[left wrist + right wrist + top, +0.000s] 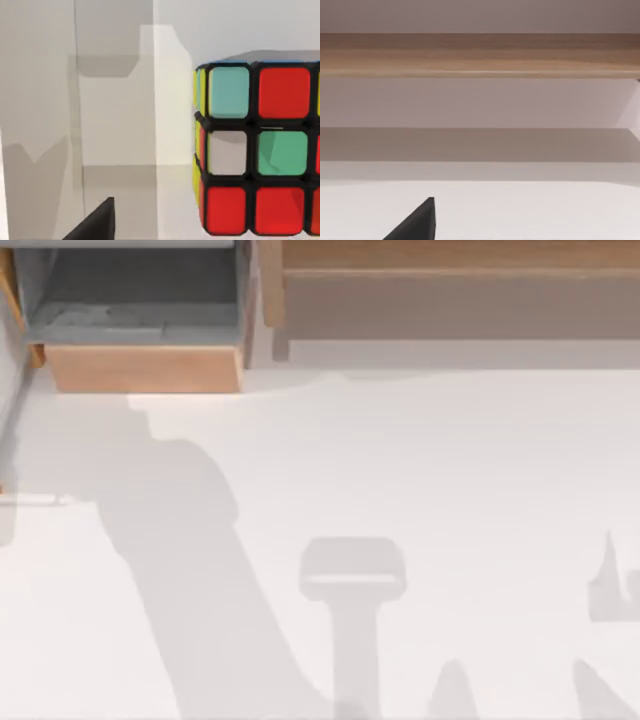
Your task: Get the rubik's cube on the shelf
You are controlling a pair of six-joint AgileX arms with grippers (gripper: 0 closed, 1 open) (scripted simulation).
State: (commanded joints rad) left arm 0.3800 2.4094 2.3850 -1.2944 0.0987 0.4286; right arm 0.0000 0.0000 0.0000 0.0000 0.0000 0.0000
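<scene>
White table with arm shadows | shelf along far edge at right, grey-lined box at far left | rubik's cube sits on the table close before left wrist camera | left gripper, right gripper: cannot tell if apart or together

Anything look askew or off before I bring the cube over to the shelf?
Nothing stands out. The rubik's cube sits flat and square on the white table, layers aligned, stickers intact. The shelf looks level and bare.
</scene>
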